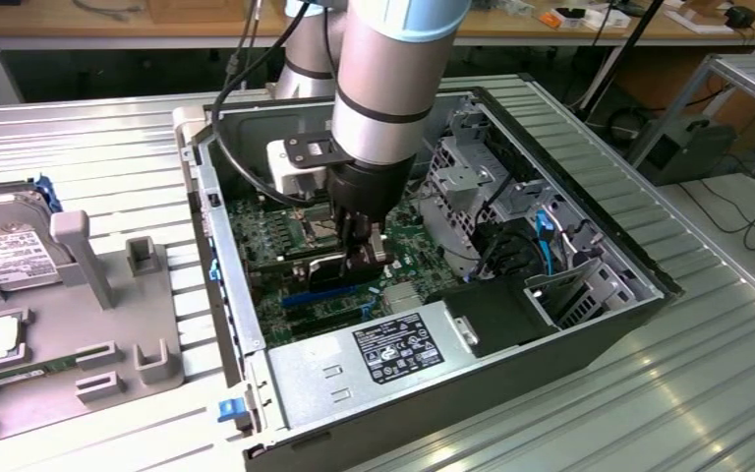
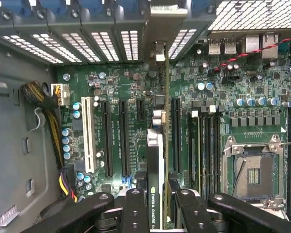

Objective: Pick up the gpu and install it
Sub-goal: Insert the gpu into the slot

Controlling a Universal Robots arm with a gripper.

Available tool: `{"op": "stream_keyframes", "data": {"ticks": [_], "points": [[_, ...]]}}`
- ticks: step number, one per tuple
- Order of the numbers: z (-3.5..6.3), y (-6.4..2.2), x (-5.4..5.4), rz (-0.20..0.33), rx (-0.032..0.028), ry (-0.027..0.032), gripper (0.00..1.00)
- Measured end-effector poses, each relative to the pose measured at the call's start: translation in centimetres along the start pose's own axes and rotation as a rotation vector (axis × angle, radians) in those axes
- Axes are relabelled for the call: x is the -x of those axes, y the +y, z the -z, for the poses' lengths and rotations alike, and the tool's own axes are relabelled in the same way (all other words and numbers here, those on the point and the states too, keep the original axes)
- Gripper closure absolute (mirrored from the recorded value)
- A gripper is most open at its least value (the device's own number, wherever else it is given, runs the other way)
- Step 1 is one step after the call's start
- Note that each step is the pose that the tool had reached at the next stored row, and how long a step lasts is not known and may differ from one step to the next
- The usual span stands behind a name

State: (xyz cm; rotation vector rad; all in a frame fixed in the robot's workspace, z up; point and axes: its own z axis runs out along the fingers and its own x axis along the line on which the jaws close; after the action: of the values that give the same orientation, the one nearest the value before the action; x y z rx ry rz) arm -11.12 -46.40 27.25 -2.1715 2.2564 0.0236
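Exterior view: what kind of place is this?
Likely a robotics lab or workshop. An open black desktop computer case lies on a ribbed metal table, a grey parts fixture holds a silver hard drive, and wooden workbenches line the back.

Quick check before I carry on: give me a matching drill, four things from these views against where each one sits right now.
Things:
1. gpu
2. hard drive
3. power supply
4. CPU socket

Places:
A. on the motherboard, bare, with nothing fitted in it
B. outside the computer case, on the grey tray at the exterior view's left
C. held on edge in the pincer above the expansion slots
D. inside the case, at its near end in the exterior view

Pairs: 1-C, 2-B, 3-D, 4-A
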Motion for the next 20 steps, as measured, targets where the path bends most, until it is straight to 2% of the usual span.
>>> {"op": "stream_keyframes", "data": {"ticks": [20], "points": [[-0.47, 0.27, -0.03, -0.002, 0.0001, 0.0003, 0.73]]}}
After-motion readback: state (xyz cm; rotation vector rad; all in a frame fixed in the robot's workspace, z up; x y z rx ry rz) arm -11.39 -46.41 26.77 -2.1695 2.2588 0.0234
